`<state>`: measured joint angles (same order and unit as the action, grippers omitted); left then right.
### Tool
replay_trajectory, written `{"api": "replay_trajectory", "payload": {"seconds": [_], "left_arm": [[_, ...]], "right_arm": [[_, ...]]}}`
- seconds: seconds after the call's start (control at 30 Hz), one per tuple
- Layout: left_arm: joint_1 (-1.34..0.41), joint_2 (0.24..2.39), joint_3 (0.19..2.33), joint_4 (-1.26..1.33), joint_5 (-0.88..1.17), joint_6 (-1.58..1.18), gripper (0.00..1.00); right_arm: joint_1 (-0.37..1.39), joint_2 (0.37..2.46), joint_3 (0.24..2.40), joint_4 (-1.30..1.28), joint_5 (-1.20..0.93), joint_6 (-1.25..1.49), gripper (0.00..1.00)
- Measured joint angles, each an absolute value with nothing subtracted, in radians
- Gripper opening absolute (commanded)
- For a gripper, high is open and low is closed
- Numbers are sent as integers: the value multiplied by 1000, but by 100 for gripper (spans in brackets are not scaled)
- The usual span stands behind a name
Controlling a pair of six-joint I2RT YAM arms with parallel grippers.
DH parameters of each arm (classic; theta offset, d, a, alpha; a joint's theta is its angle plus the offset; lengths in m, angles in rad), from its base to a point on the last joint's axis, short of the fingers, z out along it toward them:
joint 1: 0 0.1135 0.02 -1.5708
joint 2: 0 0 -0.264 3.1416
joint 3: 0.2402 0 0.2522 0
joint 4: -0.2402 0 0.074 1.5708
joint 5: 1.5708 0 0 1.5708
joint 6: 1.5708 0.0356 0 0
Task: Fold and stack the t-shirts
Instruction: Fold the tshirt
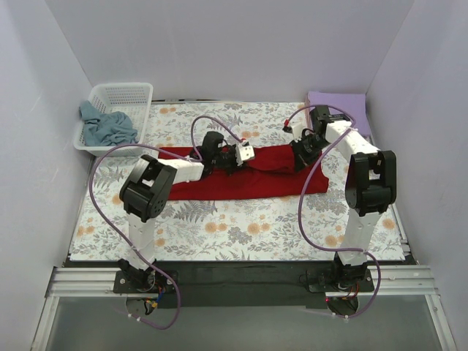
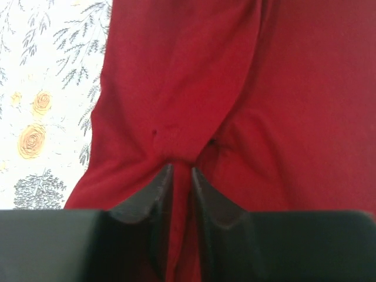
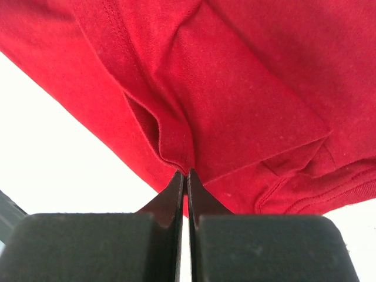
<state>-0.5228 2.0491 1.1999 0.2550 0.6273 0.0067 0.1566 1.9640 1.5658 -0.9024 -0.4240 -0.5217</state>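
The deep red t-shirt (image 1: 248, 183) lies as a long band across the middle of the floral cloth. My left gripper (image 1: 232, 162) is slightly open at a bunched fold of it (image 2: 181, 147) near its upper middle. My right gripper (image 1: 301, 155) is shut on a fold at its right end (image 3: 187, 167) and holds that part lifted. The red cloth fills both wrist views (image 2: 264, 88) (image 3: 235, 88). The pale lavender t-shirt (image 1: 338, 104) lies folded at the back right. The dusty blue-grey t-shirt (image 1: 107, 126) is crumpled in the basket.
The white lattice basket (image 1: 139, 91) stands at the back left. The floral table cloth (image 1: 241, 223) covers the table. White walls close in the left, back and right sides. The arm bases sit on a black rail at the near edge.
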Motion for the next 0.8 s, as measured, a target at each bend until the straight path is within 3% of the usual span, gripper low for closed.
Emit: {"api": "replay_trajectory", "payload": {"seconds": [0.03, 0.1, 0.13, 0.23, 0.4, 0.53, 0.8], "left_arm": [[-525, 2041, 1191, 245, 628, 32, 22], [-529, 2028, 1184, 220, 625, 76, 28], [-532, 2024, 1184, 208, 622, 92, 29], [-534, 2006, 1184, 167, 600, 112, 29], [-496, 1929, 1185, 68, 590, 8, 31], [-396, 1919, 1330, -113, 554, -126, 25], [-175, 1953, 1496, -393, 484, -234, 18]], "right_arm": [[157, 1961, 1559, -903, -419, -529, 21], [157, 1960, 1554, -908, -410, -537, 43], [157, 1960, 1554, -911, -406, -546, 60], [155, 1958, 1554, -924, -408, -568, 75], [128, 1938, 1576, -970, -450, -575, 70], [105, 1948, 1671, -983, -478, -522, 55], [117, 2076, 1764, -898, -404, -422, 53]]}}
